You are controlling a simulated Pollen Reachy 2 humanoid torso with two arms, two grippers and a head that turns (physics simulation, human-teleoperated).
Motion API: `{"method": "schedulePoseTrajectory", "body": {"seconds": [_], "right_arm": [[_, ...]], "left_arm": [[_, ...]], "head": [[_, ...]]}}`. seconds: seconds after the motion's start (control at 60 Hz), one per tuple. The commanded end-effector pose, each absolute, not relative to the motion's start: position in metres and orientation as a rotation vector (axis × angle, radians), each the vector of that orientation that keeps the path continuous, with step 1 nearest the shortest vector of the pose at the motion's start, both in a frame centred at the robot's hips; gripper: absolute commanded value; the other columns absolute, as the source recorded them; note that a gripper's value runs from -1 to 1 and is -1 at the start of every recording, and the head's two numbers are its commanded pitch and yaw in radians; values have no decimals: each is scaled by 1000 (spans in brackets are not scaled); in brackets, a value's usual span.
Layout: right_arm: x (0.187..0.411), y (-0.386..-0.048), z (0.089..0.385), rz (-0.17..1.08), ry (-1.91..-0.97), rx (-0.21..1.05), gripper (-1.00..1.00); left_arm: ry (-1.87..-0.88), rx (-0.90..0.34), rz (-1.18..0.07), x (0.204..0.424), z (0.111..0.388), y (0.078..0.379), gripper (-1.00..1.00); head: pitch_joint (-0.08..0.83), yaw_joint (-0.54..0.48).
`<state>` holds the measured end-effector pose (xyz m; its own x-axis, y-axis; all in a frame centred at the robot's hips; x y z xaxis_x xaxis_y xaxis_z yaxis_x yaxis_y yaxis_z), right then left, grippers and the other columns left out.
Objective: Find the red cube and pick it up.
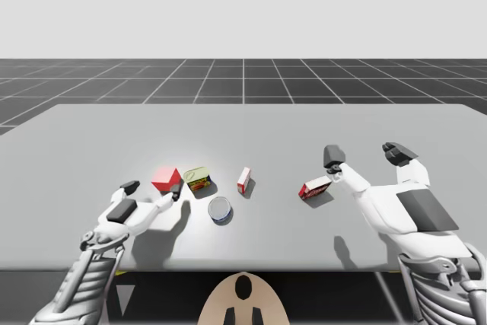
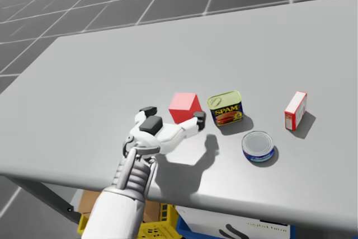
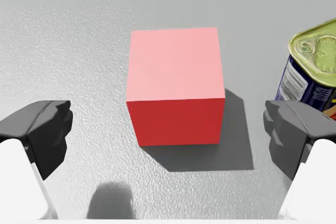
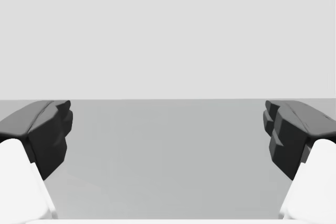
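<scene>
The red cube [image 1: 166,180] [image 2: 184,107] [image 3: 176,85] rests on the grey table [image 1: 251,123], left of the middle. My left gripper [image 1: 153,191] [image 2: 173,117] [image 3: 168,129] is open just short of it. Its dark fingertips [image 3: 50,129] stand wide on either side, the cube slightly ahead of them and untouched. My right gripper [image 1: 368,154] [image 4: 168,129] is open, raised above the table at the right, with nothing between its fingers.
A rectangular blue can with a yellow-green lid [image 1: 198,179] [image 2: 225,108] [image 3: 315,66] stands right beside the cube. A round blue tin [image 1: 220,209] [image 2: 258,147], an upright red and white box [image 1: 244,180] [image 2: 295,111] and another red box [image 1: 314,187] lie further right.
</scene>
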<state>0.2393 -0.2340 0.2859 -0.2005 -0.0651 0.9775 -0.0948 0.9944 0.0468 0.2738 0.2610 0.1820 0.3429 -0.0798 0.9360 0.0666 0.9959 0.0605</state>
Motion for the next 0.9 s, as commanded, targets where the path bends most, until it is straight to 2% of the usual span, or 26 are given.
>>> {"method": "schedulePoseTrajectory", "body": {"seconds": [0.017, 0.3, 0.55, 0.567, 0.583, 0.617, 0.633, 0.65, 0.717, 0.9], "right_arm": [[239, -233, 286, 16, -1773, 128, -1000], [239, -234, 286, 15, -1773, 130, -1000], [239, -234, 286, 16, -1774, 131, -1000], [239, -234, 286, 15, -1774, 132, -1000], [239, -234, 286, 15, -1774, 132, -1000], [239, -235, 286, 15, -1774, 132, -1000], [239, -235, 286, 16, -1774, 131, -1000], [239, -235, 286, 16, -1775, 131, -1000], [239, -235, 286, 16, -1776, 129, -1000], [239, -234, 286, 17, -1775, 125, -1000]], "left_arm": [[-1189, -16, -75, 287, 175, 254, -1000], [-1138, -26, -44, 313, 169, 253, -1000], [-1117, -14, -43, 323, 163, 252, -1000], [-1117, -11, -46, 322, 162, 252, -922], [-1118, -9, -47, 322, 162, 252, -760], [-1118, -6, -47, 322, 162, 252, -150], [-1118, -6, -49, 321, 161, 251, 729], [-1117, -4, -50, 321, 161, 251, 917], [-1113, 2, -57, 320, 160, 251, 999], [-1104, 5, -64, 320, 157, 251, 1000]], "head": [[641, 411], [643, 406], [644, 403], [644, 402], [643, 402], [642, 401], [642, 401], [642, 401], [641, 400], [630, 402]]}}
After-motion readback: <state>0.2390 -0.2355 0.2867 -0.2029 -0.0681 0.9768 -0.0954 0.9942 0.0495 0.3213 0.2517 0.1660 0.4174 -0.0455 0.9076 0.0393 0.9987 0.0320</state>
